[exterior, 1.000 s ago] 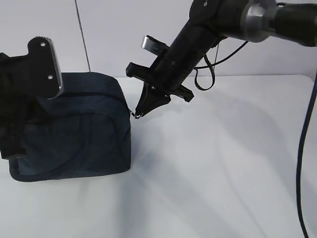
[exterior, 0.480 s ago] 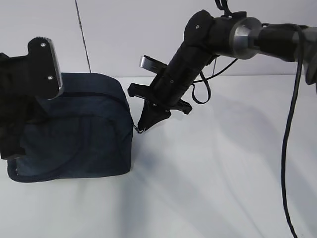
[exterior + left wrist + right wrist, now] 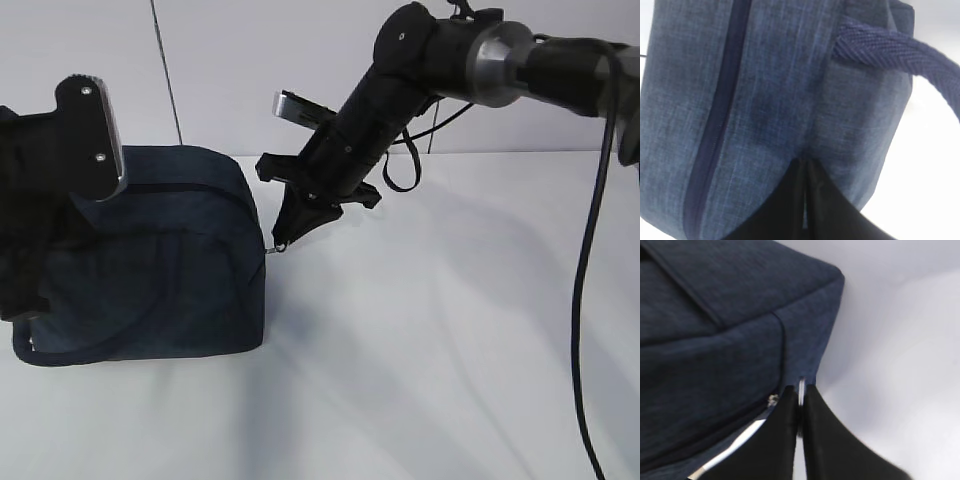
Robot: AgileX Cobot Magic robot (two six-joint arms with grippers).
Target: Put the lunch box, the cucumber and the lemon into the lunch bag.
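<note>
The dark navy lunch bag [image 3: 160, 270] stands on the white table at the left. My left gripper [image 3: 805, 162] is shut on a pinch of the bag's fabric, beside the zipper [image 3: 715, 125] and below a woven handle [image 3: 890, 50]. My right gripper [image 3: 283, 238] reaches down from the upper right to the bag's right edge. It is shut on the metal ring pull [image 3: 801, 386], which shows between its black fingertips [image 3: 785, 410]. The lunch box, the cucumber and the lemon are out of view.
The left arm [image 3: 40, 200] covers the bag's left side. White table [image 3: 440, 330] stretches to the right of the bag. A black cable [image 3: 590, 300] hangs down at the right edge. A pale wall rises behind.
The right gripper, holding the ring pull, dipped lower along the bag's right edge and then came back up a little. The left gripper kept its hold.
</note>
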